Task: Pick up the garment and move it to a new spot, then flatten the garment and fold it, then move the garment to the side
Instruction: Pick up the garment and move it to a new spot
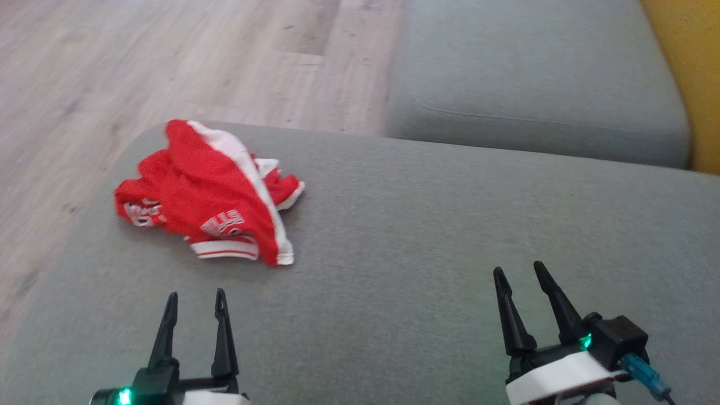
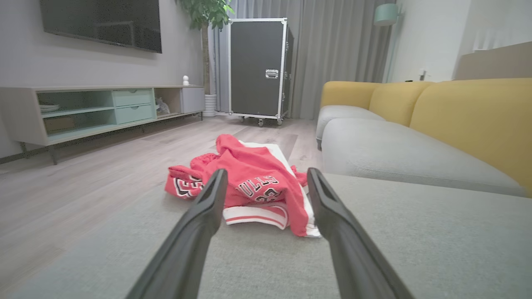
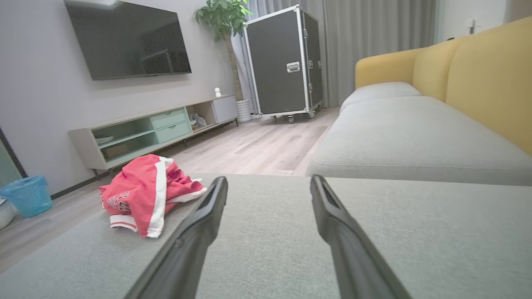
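The garment (image 1: 211,194) is a crumpled red piece with white stripes and lettering, lying in a heap on the far left part of the grey cushion (image 1: 427,236). My left gripper (image 1: 195,301) hovers open just short of its near edge, nothing between its fingers. In the left wrist view the garment (image 2: 253,182) lies straight ahead between the two fingers (image 2: 203,216). My right gripper (image 1: 520,275) stands open and empty over the right part of the cushion, far from the cloth. From the right wrist the garment (image 3: 145,193) lies off to the left.
A second grey sofa seat (image 1: 534,79) with a yellow backrest (image 1: 686,67) lies beyond on the right. Wooden floor (image 1: 112,67) borders the cushion's left and far edges. Farther off stand a TV cabinet (image 2: 99,108), a black wheeled case (image 2: 257,66) and a blue bin (image 3: 27,195).
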`<state>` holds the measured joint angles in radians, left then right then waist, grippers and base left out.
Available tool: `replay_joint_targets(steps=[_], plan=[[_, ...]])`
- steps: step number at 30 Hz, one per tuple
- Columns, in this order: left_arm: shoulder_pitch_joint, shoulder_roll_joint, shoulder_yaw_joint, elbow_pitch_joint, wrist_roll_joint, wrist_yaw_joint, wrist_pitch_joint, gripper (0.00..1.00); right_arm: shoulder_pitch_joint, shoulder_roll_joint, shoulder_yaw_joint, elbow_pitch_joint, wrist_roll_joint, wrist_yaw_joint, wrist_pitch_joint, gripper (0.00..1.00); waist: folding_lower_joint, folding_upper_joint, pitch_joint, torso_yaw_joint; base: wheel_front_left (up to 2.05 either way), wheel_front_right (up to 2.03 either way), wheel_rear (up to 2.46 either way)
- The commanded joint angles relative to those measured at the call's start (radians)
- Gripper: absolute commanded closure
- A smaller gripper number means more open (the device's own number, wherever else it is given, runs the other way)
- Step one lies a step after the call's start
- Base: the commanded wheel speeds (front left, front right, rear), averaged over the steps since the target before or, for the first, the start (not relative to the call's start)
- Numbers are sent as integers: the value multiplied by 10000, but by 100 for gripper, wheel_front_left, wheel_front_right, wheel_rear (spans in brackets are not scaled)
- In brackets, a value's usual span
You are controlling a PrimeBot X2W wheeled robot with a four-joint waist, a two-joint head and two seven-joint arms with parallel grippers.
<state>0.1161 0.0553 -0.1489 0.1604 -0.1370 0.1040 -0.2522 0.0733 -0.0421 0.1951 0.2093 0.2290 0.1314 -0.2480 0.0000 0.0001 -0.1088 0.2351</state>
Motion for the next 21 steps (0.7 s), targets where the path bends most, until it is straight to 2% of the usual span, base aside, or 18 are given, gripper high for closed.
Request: replay_joint_targets(steps=[1,11,18,21], plan=[[-243,-50,382,-374,114,-23,-95,0,-276,-81,250,-350,57,-7,-138,0,0,-1,-18,375,0,0,0],[-108,-50,665,-432,229,-165,-95,0,-234,-81,615,-344,169,-7,-138,0,0,-1,-59,1175,0,0,0],[-172,-31,860,-418,406,-266,-95,0,-254,-81,752,-405,200,-7,-138,0,0,-1,44,1155,0,0,0],[-381,208,842,-266,597,-473,-95,0,-295,-81,753,-409,197,-7,-138,0,0,-1,194,997,0,0,0]])
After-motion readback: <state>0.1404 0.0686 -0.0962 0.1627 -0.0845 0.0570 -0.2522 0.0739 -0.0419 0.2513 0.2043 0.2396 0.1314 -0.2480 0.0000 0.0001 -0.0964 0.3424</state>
